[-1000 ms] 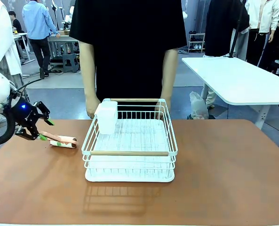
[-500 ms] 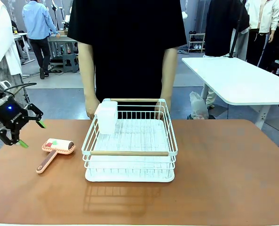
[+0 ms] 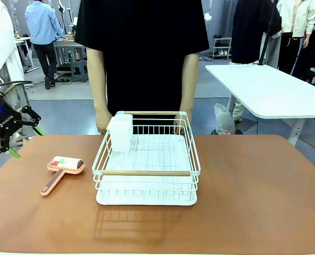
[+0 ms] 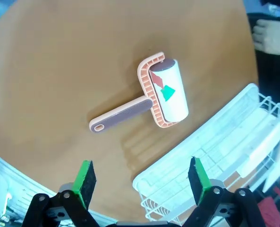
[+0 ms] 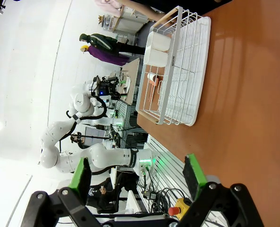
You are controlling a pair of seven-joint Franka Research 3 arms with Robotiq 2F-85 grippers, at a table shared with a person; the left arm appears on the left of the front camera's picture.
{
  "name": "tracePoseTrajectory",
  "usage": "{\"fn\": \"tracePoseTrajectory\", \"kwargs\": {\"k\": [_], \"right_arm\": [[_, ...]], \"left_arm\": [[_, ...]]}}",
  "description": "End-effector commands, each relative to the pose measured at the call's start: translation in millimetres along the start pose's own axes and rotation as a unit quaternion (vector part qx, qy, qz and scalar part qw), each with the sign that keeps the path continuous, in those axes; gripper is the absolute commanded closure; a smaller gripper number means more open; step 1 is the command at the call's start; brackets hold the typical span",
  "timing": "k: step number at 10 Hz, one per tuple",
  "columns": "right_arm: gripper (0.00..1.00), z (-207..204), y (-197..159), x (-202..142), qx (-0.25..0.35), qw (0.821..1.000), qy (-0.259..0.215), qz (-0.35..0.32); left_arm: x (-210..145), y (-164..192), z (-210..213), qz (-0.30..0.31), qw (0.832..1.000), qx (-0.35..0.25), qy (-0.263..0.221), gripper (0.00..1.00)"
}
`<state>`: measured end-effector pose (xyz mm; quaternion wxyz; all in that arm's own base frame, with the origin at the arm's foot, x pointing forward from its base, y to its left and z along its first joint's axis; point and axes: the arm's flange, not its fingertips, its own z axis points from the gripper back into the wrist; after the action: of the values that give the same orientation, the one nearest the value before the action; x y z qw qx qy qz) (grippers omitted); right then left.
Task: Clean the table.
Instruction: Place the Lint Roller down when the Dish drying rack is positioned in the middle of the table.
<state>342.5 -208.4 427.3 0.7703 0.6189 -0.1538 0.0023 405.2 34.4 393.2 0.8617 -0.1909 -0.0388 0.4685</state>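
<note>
My left gripper hangs spread and empty beyond the left edge of the matte terracotta table, well left of the white wire rack. Just left of that rack lies a pink plastic lint roller, its white drum against the table, its handle flat. My right gripper is spread too, over smooth bare tabletop well away from the rack.

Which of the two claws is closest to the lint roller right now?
The left claw, open, off the table's left edge to the left of the lint roller. The right claw, also open, sits far past the dish rack.
</note>
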Motion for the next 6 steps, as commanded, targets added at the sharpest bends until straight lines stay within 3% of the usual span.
{"fn": "tracePoseTrajectory", "kwargs": {"k": [1, 6], "right_arm": [[0.0, 0.8, 3.3, 0.0, 0.002, 1.0, -0.001, 0.005], [0.0, 0.8, 3.3, 0.0, 0.002, 1.0, -0.001, 0.005]], "left_arm": [[-0.6, -0.2, -3.4, 0.001, 1.0, -0.003, 0.007, 0.0], [-0.6, -0.2, -3.4, 0.001, 1.0, -0.003, 0.007, 0.0]]}}
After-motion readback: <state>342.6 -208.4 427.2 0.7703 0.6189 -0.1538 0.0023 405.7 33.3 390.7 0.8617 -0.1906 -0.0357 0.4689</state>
